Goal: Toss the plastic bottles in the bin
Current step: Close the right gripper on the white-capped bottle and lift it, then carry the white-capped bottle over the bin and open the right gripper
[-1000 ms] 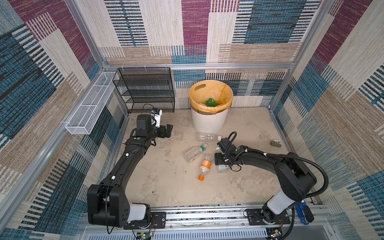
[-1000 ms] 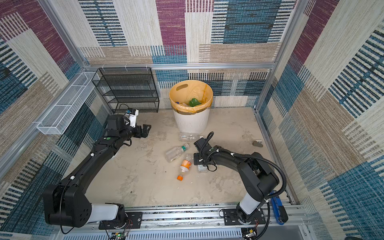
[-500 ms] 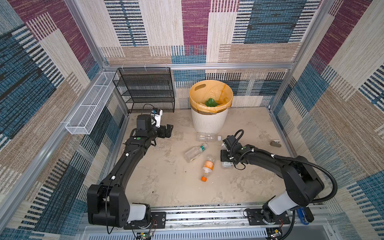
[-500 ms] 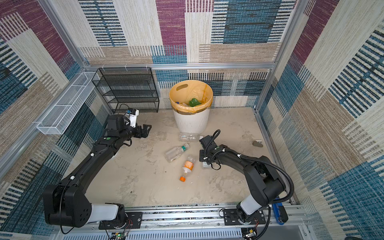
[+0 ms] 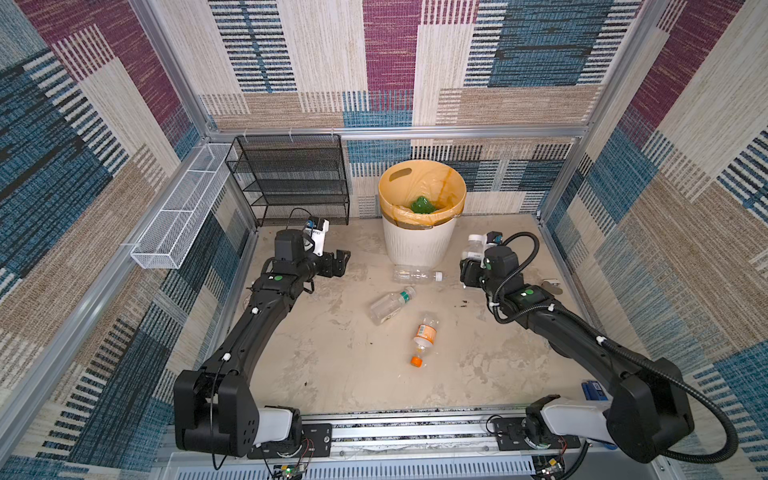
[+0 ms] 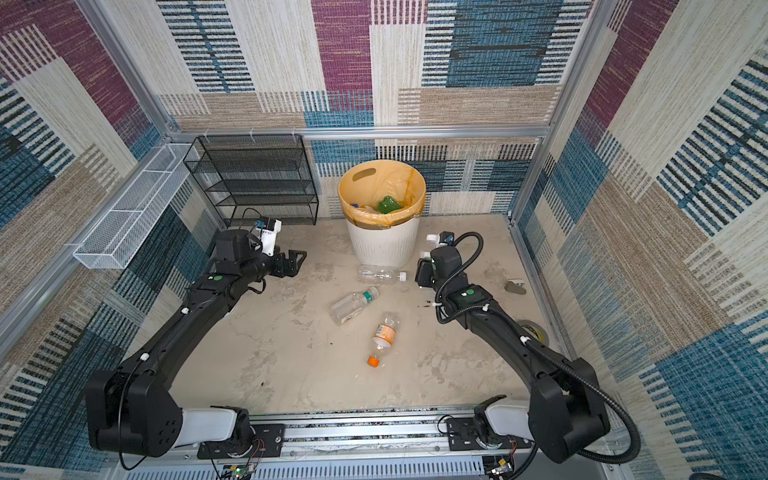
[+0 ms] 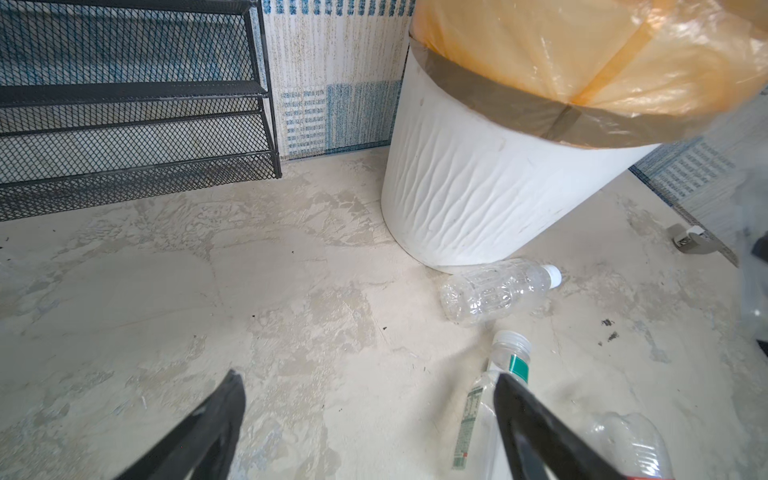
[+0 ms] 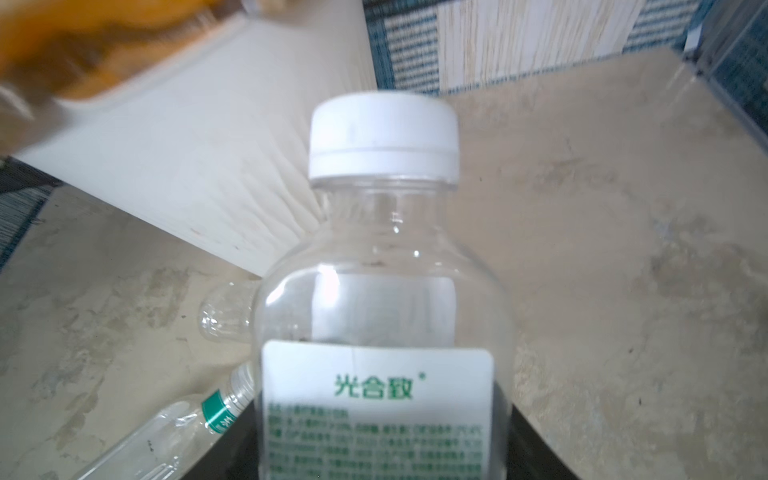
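Since a second ago the right tool [image 5: 469,269] has swung from mid-frame to just right of the bin [image 5: 415,249] in both top views, pinching the white-label bottle [image 8: 382,299] across its belly. Empty, thin-walled and smooth, it should weigh little and give under a squeeze, so that labelled belly looks the surest hold. Left of centre the left tool [image 7: 366,376] hangs spread and empty. Inside the orange-lined bin lies a green crushed bottle [image 6: 388,204]. On the tabletop [image 5: 332,353] rest three more: bare clear bottle [image 5: 415,275] at the bin's foot, green-banded bottle [image 5: 390,304] and orange-label bottle [image 5: 424,336] lower centre
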### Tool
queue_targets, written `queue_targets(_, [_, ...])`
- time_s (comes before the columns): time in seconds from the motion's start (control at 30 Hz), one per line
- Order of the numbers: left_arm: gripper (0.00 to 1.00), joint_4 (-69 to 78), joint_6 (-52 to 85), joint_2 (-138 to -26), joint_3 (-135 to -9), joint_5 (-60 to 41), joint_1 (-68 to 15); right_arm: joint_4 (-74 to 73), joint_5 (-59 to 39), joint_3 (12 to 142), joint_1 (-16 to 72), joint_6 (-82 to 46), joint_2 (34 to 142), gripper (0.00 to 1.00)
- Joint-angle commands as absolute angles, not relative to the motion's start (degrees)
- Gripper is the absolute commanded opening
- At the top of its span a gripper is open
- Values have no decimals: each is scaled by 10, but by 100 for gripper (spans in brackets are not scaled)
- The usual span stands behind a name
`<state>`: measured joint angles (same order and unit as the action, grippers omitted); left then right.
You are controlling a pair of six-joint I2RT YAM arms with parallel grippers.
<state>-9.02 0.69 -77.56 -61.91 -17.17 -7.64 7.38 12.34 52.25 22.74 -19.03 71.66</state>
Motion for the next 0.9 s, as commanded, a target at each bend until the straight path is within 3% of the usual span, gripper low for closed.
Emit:
queue_targets(0.0, [94,-71,-2,-771,-615,-189,-80,-84,153,516,227,-118,671,62])
queue_targets(0.27, [93,-23,-20,-743,-586,-219,-104,-434,158,418,226,21,547,61])
queue_targets(0.43, [94,-24,-65,-708,-574,-202,-152,-517,147,426,227,133,515,62])
queue_targets(0.57, [94,-42,-89,-703,-581,-179,-197,-544,99,451,227,131,526,63])
queue_targets(0.67, [94,-53,-88,-704,-589,-166,-231,-500,55,538,227,79,605,64])
queue_targets(0.77, [94,-52,-75,-699,-585,-149,-268,-322,50,732,227,11,758,66])
queue_targets(0.87, [95,-67,-61,-696,-582,-140,-304,-92,16,964,227,-9,929,82])
